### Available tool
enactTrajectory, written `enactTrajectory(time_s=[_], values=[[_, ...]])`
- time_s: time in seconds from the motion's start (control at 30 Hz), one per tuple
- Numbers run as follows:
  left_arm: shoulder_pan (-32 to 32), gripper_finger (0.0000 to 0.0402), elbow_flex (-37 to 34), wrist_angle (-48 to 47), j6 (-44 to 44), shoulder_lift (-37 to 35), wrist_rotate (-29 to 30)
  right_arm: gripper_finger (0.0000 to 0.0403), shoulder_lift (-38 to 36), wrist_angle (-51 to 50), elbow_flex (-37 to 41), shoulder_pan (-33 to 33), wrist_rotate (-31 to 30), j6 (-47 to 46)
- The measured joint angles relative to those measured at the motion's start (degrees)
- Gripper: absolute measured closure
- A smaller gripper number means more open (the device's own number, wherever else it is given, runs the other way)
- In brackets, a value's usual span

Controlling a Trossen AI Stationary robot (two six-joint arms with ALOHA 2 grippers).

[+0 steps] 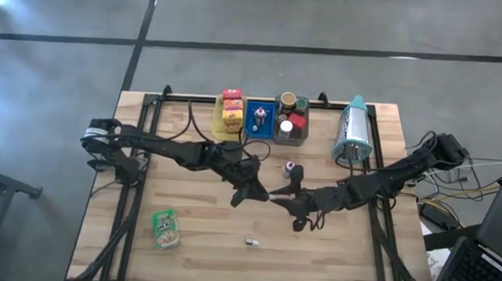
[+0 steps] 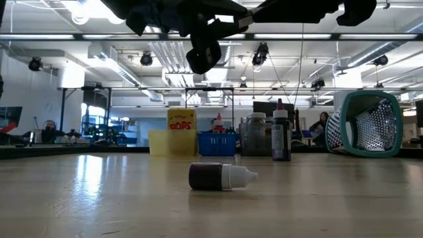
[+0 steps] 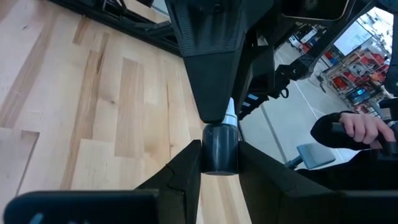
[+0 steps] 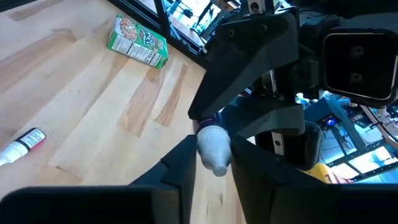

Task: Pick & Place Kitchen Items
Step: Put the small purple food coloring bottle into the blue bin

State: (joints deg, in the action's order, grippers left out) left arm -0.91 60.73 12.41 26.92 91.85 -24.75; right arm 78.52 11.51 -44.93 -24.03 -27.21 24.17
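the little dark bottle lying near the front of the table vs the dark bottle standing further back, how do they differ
The front bottle lies on its side on the bare wood; the back bottle stands upright. The front bottle looks short and stubby with a white pointed cap; the back bottle looks taller and slimmer, with a small dark cap. The front bottle lies alone, while the back bottle stands nearer the trays. Both are dark-bodied, and neither is in a claw.
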Motion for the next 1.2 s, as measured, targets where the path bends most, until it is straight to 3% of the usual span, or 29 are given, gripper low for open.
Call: enactTrajectory(time_s=[0.2, 0.6, 0.97, 1.07, 1.2], values=[[0.00, 0.0300, 0.00, -0.40, -0.31, 0.00, 0.02, 0.0335, 0.00, -0.07, 0.00, -0.02, 0.01, 0.02], [0.04, 0.0292, 0.00, -0.88, -3.08, 0.00, 0.11, 0.0337, 0.02, -0.13, 0.02, -0.02, 0.06, -0.16], [1.96, 0.0173, -0.06, -7.09, -6.55, -1.29, 0.08, 0.0336, 0.02, -0.77, 0.04, -0.06, 0.01, -1.55], [2.99, 0.0161, -1.70, -8.94, -8.38, -4.70, 7.93, 0.0339, 0.00, -1.21, 0.04, -0.03, 0.15, -3.95], [2.49, 0.0160, -7.00, -7.83, -12.85, -10.94, 29.64, 0.0333, 0.00, -1.95, 0.04, 0.02, 0.27, -7.14]])
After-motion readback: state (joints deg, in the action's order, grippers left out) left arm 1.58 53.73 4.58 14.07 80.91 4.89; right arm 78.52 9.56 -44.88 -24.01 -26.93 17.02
